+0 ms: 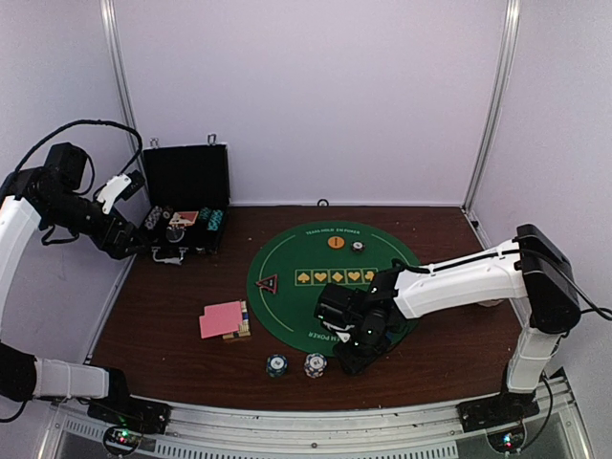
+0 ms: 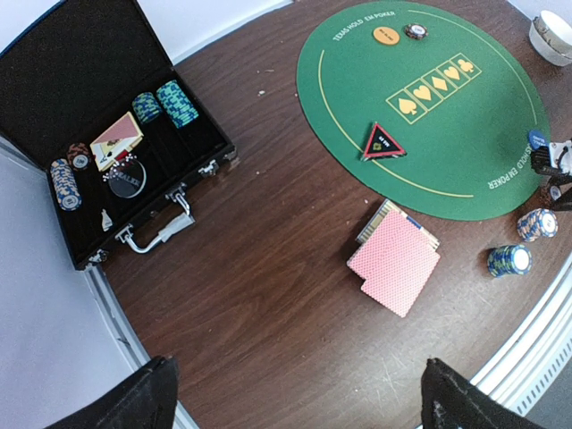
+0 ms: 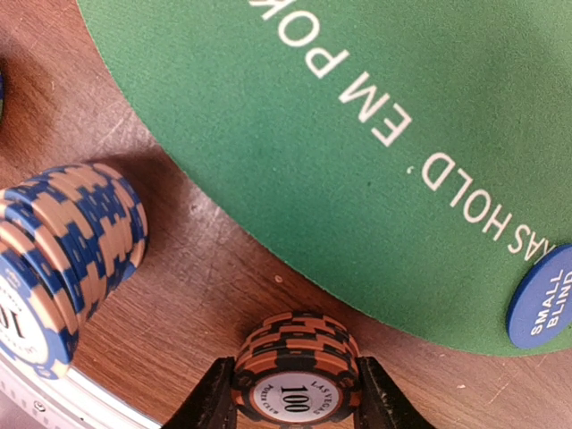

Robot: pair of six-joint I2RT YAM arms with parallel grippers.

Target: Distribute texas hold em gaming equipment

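R gripper (image 3: 295, 404) clamped on orange chip stack (image 3: 297, 357), L gripper (image 2: 299, 398) apart/empty; 2 blue stacks (image 2: 537, 223) placed, cards (image 2: 393, 266) undealt, chips (image 2: 170, 103) left in case (image 2: 80, 80).

We note matt green felt mat (image 3: 295, 134); table (image 2: 268, 295) dark wood grain, scuffed, slight sheen; orange chip stack (image 3: 297, 371) smooth, plastic-looking.
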